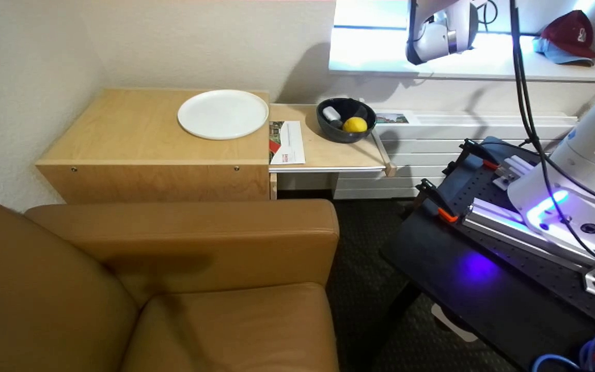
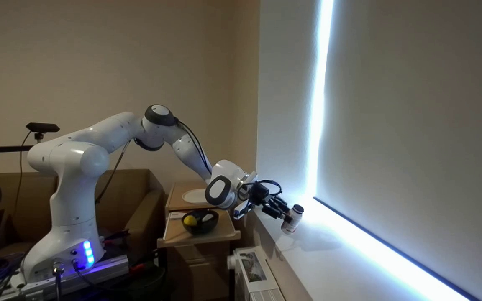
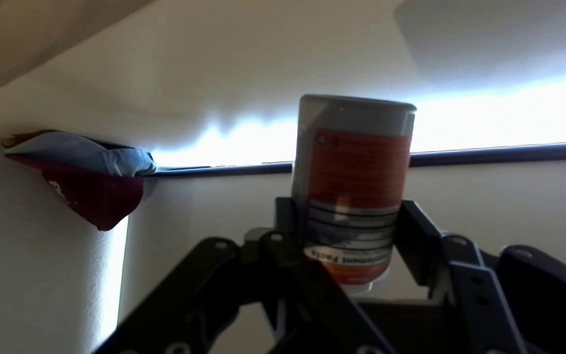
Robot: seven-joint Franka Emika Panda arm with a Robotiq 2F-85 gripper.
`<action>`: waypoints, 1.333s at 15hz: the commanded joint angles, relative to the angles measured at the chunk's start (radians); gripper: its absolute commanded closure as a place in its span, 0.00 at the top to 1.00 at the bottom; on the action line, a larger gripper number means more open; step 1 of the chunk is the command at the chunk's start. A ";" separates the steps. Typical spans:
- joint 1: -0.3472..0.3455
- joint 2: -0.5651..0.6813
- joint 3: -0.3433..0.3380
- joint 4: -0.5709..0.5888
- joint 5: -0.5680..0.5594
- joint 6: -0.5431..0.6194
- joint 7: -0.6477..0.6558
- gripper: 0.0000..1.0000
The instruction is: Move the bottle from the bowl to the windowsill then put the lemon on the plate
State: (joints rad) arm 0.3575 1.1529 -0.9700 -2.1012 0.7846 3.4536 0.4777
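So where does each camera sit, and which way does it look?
In an exterior view: apparently high by the sofa, facing down toward the plate, bowl and windowsill; the robot's base and part of the arm show, not the jaws.
In an exterior view: beyond the base, facing the sofa and along the windowsill; most of the arm shows, jaws holding the bottle.
Wrist view: on the arm, looking past the jaws and bottle at the windowsill with its red cap; picture upside down.
Both exterior views share plate, bowl, lemon and sofa.
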 commanded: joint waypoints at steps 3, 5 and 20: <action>0.028 0.097 -0.013 0.045 0.092 0.000 0.041 0.29; 0.063 0.174 -0.033 0.070 0.127 -0.001 0.089 0.29; 0.109 0.344 -0.079 0.066 0.312 0.020 0.076 0.29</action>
State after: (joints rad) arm 0.5204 1.4969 -1.0558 -2.0418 1.0699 3.4429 0.5865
